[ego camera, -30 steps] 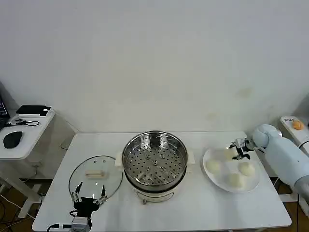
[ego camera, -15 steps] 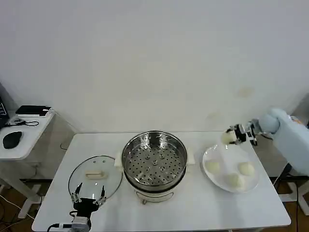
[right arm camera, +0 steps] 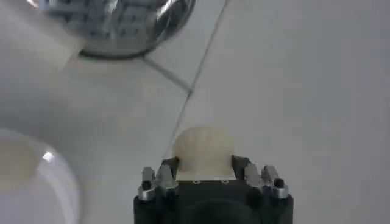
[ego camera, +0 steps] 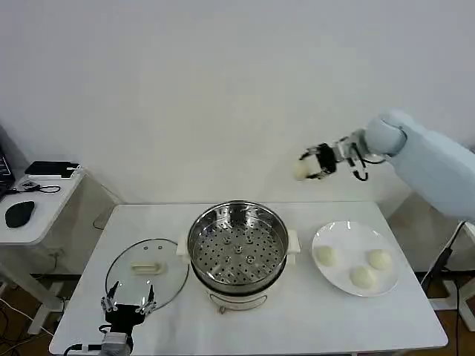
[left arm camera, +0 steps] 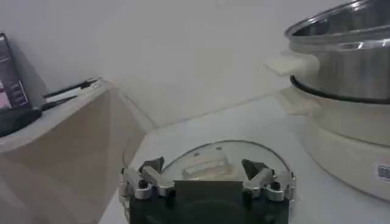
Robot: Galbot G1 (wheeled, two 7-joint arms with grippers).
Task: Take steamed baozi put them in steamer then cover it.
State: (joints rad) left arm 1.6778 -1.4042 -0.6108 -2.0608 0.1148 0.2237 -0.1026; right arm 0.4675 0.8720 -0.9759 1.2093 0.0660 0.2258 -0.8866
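My right gripper [ego camera: 313,165] pinching bun [ego camera: 302,170], high up. Pot [ego camera: 237,242] below, off to side, not under gripper yet. Soft bun could slip, drop on surface [ego camera: 297,311]. Squeeze too hard, bun squashes. Left gripper [ego camera: 128,305] spread, near lid [ego camera: 146,271].

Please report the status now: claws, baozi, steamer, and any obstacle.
Right claw shut on one baozi, high beside steamer. Left claw open near cover. Three baozi on plate. Steamer uncovered, nothing blocking.

Left gripper [left arm camera: 207,180] open over cover [left arm camera: 214,163] — steamer [left arm camera: 341,73] beside.
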